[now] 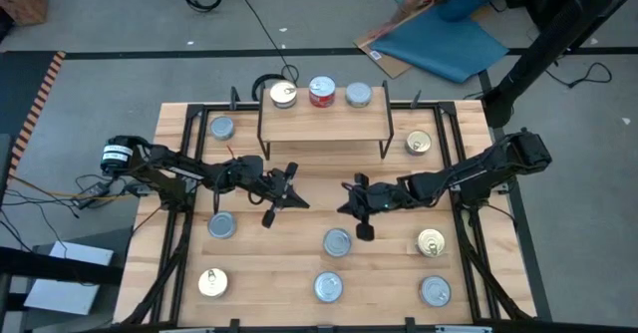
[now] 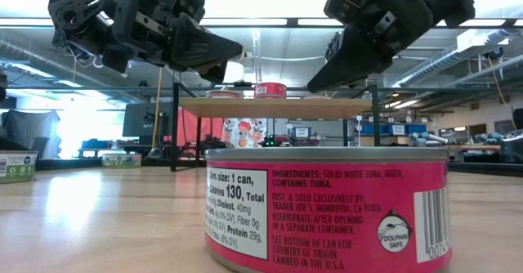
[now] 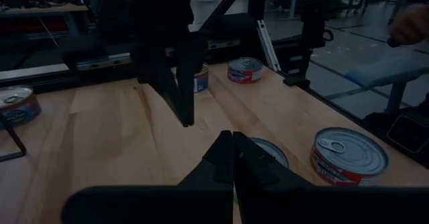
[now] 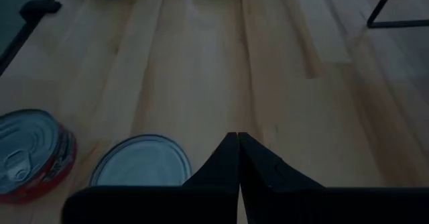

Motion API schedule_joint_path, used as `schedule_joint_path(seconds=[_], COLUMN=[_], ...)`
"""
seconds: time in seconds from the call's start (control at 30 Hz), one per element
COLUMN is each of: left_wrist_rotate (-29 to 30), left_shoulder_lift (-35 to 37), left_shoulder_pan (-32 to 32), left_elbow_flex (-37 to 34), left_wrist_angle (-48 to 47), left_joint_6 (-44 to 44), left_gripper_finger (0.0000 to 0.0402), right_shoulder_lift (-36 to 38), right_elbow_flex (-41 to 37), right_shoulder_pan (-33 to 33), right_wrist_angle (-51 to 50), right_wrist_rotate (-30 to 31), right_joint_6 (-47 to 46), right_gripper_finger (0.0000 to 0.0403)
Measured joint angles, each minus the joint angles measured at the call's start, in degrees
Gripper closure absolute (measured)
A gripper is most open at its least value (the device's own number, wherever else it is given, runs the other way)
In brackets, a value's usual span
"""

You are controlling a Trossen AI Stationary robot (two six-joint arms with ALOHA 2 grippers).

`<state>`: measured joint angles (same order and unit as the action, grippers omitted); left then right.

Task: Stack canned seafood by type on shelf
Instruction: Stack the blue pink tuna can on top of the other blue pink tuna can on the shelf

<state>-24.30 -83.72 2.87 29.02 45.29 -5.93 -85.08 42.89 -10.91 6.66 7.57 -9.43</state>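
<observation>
Setting: an open-plan robotics laboratory or workshop. Exposed ceiling ducts point(image 2: 458, 60) and rows of strip lights point(image 2: 245, 21) span a large hall; workbenches point(image 2: 458, 146) with equipment line the background. The wooden test table point(image 1: 299, 188) stands on a hard grey floor point(image 1: 120, 24) strewn with cables point(image 1: 261, 29), a blue mat point(image 1: 444, 44) and cardboard point(image 1: 384, 49).

Shiny metal tins point(image 1: 337, 242) with glossy paper labels sit on smooth, pale wood tabletop point(image 1: 299, 263).

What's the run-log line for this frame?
shelf: three tins on top | left gripper: shut, empty, mid-table | right gripper: shut, empty, mid-table | other tins on tabletop
</observation>
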Motion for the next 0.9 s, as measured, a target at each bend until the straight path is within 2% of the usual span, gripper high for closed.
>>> schedule_joint_path(seconds=[0.4, 0.53, 0.6, 0.9], left_wrist_rotate=[-7.8, -8.1, -7.6, 1.2], left_shoulder_lift=[0.0, 0.8, 2.0, 9.6], left_shoulder_pan=[-0.3, -1.6, -2.3, -6.9], left_elbow_flex=[0.0, 0.0, 0.0, 0.0], left_wrist_angle=[-0.9, -5.1, -8.1, -23.8], left_joint_6=[3.5, 2.8, 2.1, 0.1], left_gripper_finger=[0.0401, 0.0401, 0.0401, 0.0401], right_shoulder_lift=[0.0, 0.0, 0.0, 0.0], right_elbow_flex=[0.0, 0.0, 0.0, 0.0], right_shoulder_pan=[-2.1, -2.7, -3.0, -4.1], right_wrist_angle=[-1.7, -1.7, -1.7, -1.7], right_wrist_rotate=[0.0, 0.1, 0.1, 0.2], right_joint_6=[-1.6, -2.4, -3.0, -3.1], right_gripper_finger=[0.039, 0.0391, 0.039, 0.0391])
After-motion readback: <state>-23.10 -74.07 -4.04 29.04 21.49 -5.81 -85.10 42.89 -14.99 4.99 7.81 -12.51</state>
